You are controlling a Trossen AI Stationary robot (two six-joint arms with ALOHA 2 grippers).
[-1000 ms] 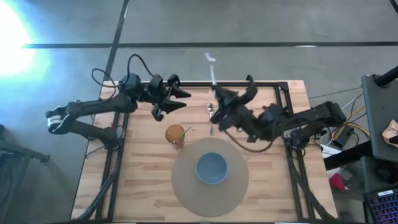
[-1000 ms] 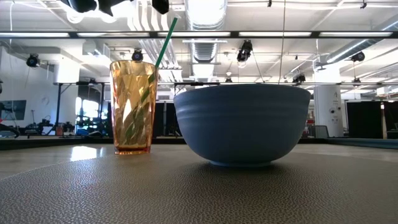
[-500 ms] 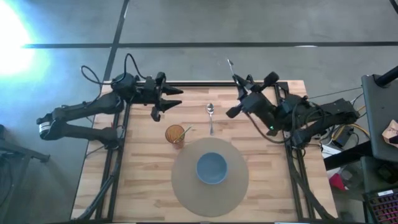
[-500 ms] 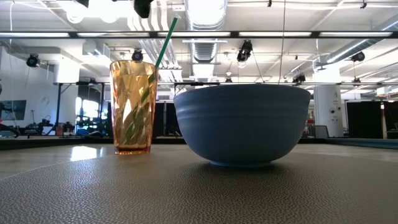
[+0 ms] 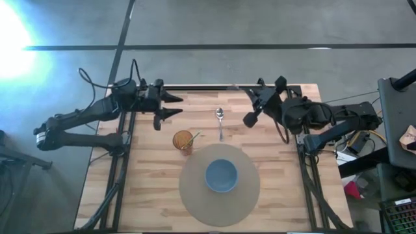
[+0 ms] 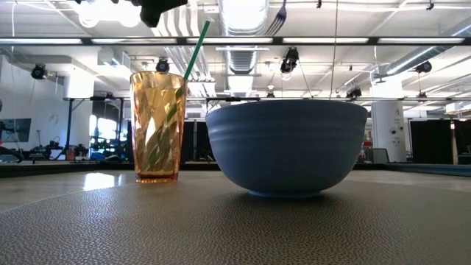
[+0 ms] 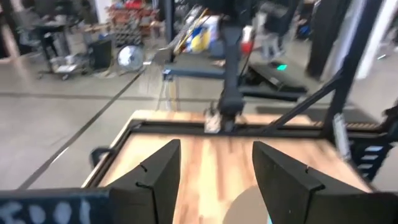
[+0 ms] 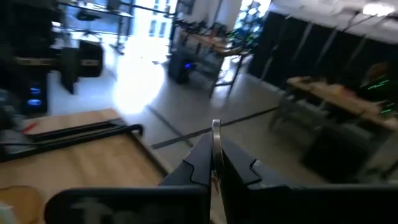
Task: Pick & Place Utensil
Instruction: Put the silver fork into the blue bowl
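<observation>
A wooden table (image 5: 149,182) fills the middle of the overhead frame. A round grey mat (image 5: 195,198) at lower centre marks out the place setting.

At the frame's left, the left gripper (image 5: 177,105) waits above the table's upper-left corner. Its fingers (image 7: 155,180) are spread and empty, and it appears to be keeping clear of the other arm.

At the upper right, the right gripper (image 5: 251,93) hangs above the table's far edge. Its fingers are pressed tight on the thin handle of what looks like a fork (image 8: 215,127), raised high enough to pass over the dishes. The fork's tines show at the top of the table-level view.

A blue bowl (image 5: 221,175) sits in the middle of the mat. An amber cup (image 5: 182,140) with a green straw (image 5: 194,137) stands just off the mat's upper-left rim.

A spoon (image 5: 220,120) lies flat on bare wood above the mat, with nothing touching it. The fork probably goes down beside the setting.
</observation>
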